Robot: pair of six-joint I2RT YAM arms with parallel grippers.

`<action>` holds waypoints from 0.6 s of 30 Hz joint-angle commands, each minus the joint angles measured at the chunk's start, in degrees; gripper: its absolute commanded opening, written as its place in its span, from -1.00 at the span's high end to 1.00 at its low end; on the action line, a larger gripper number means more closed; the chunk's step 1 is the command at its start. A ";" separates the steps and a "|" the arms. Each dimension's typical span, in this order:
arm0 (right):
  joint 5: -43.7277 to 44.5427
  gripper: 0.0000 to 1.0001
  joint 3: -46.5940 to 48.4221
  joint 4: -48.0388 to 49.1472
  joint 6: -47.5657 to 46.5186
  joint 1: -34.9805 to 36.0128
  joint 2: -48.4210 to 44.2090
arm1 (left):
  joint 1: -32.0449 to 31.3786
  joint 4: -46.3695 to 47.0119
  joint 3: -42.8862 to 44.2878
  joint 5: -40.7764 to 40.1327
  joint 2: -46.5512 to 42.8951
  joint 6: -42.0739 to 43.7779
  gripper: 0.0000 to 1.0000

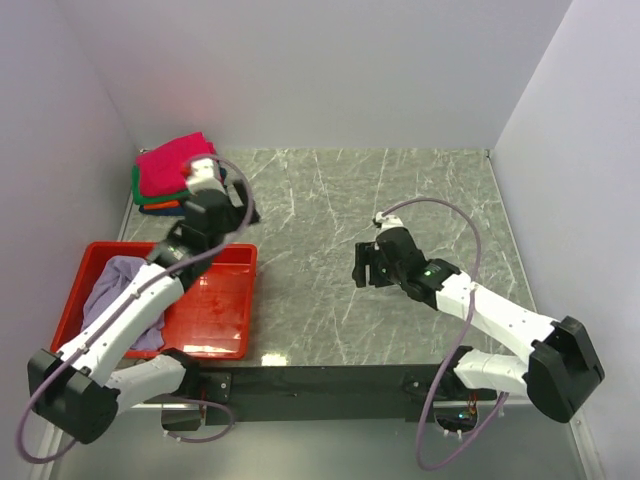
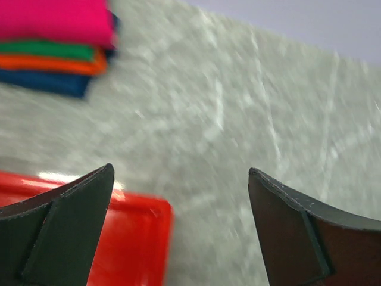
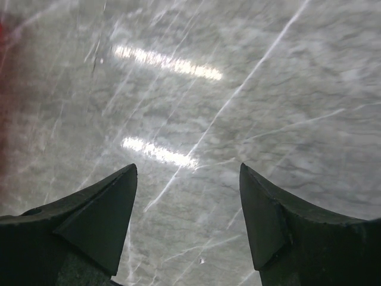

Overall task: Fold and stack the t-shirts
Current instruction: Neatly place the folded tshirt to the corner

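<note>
Folded t-shirts lie stacked at the back left of the table: crimson-pink on top, then green, orange and dark blue. A pale lavender t-shirt lies crumpled in the red tray. My left gripper hangs just right of the stack, near the tray's far right corner. In the left wrist view it is open and empty. My right gripper hovers over the middle of the table. The right wrist view shows it open, with only bare marble between its fingers.
The table is grey-green marble, with white walls on the left, back and right. The red tray sits at the near left, with my left arm reaching over it. A black base bar runs along the near edge.
</note>
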 commanded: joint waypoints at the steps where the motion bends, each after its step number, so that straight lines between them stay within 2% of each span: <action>1: 4.75 -0.54 2.99 -0.59 -1.42 -1.28 -4.50 | -8.48 -1.20 -3.03 -6.99 -2.12 -5.25 -0.99; 6: 6.34 -0.56 1.85 1.52 -1.34 -2.07 -9.25 | -15.10 -1.30 -6.46 -4.27 -3.88 -8.69 -0.99; 10: 7.31 -0.62 0.98 2.57 -1.16 -2.34 -11.89 | -19.14 -0.25 -6.64 -3.57 -4.32 -8.08 -0.99; 18: 9.07 -0.64 1.06 1.26 -1.60 -2.51 -12.87 | -23.28 0.46 -6.81 -8.31 -7.48 -6.23 -0.99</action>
